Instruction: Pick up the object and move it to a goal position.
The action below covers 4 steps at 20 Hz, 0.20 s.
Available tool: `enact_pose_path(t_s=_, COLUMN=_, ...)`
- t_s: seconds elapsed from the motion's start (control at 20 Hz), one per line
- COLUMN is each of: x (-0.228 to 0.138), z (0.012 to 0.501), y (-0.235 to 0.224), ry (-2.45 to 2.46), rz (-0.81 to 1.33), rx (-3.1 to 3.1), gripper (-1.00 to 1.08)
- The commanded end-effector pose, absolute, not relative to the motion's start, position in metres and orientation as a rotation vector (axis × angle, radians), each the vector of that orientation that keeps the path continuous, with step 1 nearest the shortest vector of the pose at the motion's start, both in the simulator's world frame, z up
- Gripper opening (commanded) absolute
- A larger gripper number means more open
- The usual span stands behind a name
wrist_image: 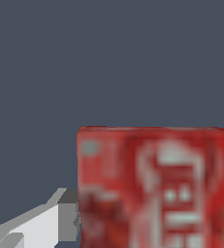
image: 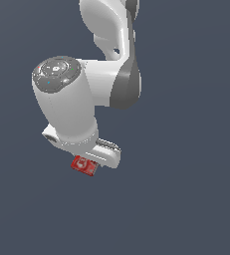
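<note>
The object (image: 83, 165) is a small flat red box with white lettering. In the exterior view it peeks out from under my white gripper (image: 95, 159), whose fingers are hidden beneath the hand. In the wrist view the object (wrist_image: 154, 189) fills much of the frame, very close to the camera. One grey-tipped finger (wrist_image: 67, 220) presses against its side. The other finger is out of frame past the box's far edge. The gripper appears shut on the object.
The white arm (image: 69, 99) reaches in from the top of the exterior view above a plain dark blue-grey floor (image: 186, 199). No other objects or goal marker are in view.
</note>
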<state>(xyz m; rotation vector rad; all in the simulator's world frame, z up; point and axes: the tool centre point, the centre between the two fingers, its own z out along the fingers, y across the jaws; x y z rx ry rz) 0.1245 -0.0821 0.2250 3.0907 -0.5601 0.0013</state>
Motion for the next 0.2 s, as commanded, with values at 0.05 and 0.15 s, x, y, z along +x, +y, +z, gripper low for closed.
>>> enact_pose_path(t_s=0.05, x=0.1265, z=0.2280, y=-0.0835, ry=-0.560, rz=0.000, rx=3.091, gripper=-1.00)
enact_pose_path(t_s=0.15, x=0.1268, z=0.2283, y=-0.0837, ry=-0.560, rz=0.000, rx=3.091, gripper=-1.00)
